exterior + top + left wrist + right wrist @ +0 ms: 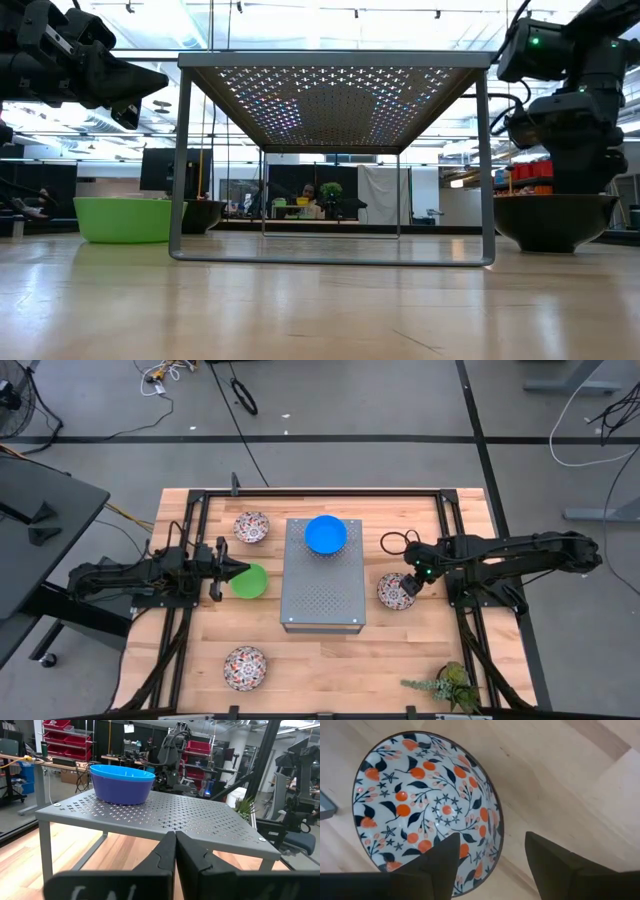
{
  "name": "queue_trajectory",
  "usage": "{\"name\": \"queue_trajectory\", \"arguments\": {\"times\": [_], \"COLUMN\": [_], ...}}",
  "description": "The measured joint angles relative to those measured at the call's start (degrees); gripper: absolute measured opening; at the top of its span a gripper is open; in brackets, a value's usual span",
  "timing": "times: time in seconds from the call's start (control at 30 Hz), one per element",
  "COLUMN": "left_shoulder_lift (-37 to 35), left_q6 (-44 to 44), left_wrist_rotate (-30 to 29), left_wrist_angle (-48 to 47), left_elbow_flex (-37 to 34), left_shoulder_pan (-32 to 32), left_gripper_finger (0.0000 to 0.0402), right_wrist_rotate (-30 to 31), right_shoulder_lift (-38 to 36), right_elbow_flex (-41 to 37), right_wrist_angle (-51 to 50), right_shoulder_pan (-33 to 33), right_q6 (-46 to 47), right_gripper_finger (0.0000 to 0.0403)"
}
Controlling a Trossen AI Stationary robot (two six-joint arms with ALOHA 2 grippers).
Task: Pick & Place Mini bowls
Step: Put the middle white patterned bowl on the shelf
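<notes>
A bright blue bowl [326,534] stands on top of the grey perforated box [320,590]. A green bowl [249,580] rests on the table left of the box. My left gripper [225,572] is shut and empty, raised beside the green bowl [125,220]. Three floral bowls rest on the table: far left [251,527], near left [245,667], and right of the box [396,591]. My right gripper [492,865] is open over the right one's rim, one finger [445,857] above its inside and the other [550,862] outside. A navy-purple side shows beneath the bright blue on top of the box.
A small potted plant [445,685] stands at the table's near right corner. A black cable loop [395,542] lies near the right arm. Dark frame rails [190,520] run along the table's sides. There is bare wood between the box and the near edge.
</notes>
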Motion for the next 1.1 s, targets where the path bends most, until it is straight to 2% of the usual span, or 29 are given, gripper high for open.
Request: {"name": "queue_trajectory", "arguments": {"times": [0.5, 1.1], "left_shoulder_lift": [0.0, 0.0], "left_q6": [0.0, 0.0], "left_wrist_rotate": [0.01, -0.01], "left_wrist_angle": [-0.02, -0.01], "left_elbow_flex": [0.0, 0.0], "left_shoulder_pan": [0.01, -0.01], "left_gripper_finger": [0.0014, 0.0014], "right_wrist_rotate": [0.5, 1.53], "right_shoulder_lift": [0.0, 0.0], "right_elbow_flex": [0.0, -0.04], "right_wrist_angle": [-0.97, -0.56], "right_shoulder_pan": [0.0, 0.0], "right_q6": [9.16, 13.64], "right_gripper_finger": [0.0183, 0.0178]}}
